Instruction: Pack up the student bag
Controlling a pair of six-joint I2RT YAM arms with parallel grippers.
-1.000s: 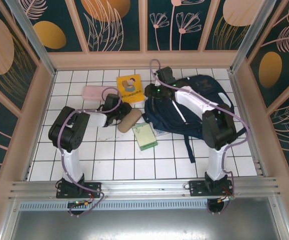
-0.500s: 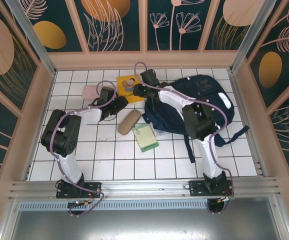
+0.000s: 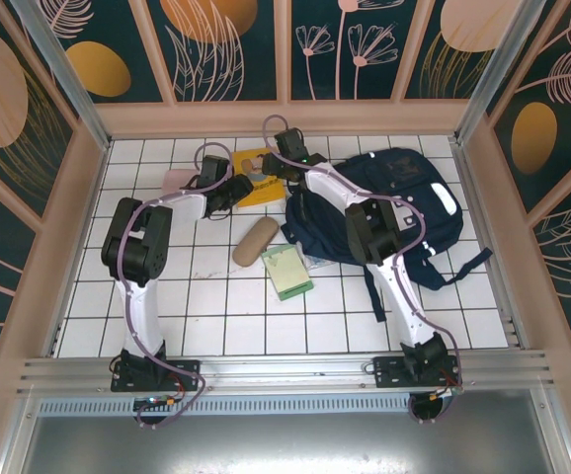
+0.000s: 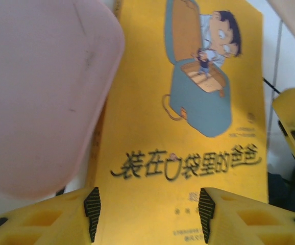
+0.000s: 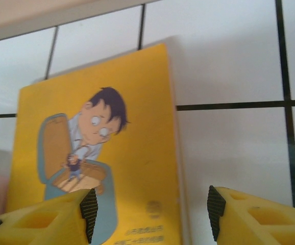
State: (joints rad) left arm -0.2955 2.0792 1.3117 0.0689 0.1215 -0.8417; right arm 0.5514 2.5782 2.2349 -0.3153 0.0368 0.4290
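The yellow picture book (image 4: 183,132) lies flat on the tiled worktop (image 5: 229,61). I judge that is why I have both grippers at it: a thin cover gives one pair of fingers no edge to take from above, so I come at it from two sides.

My left gripper (image 4: 149,212) is spread, its pads over the near end of the cover and pinching nothing. The pink case (image 4: 40,92) sits ahead and to its left, right at the book's edge.

My right gripper (image 5: 152,212) is spread too, astride the book's long edge and empty. Whether a pad touches the cover I cannot tell.

The student bag (image 3: 404,202) lies just to the right of my right gripper, so I expect a short carry.
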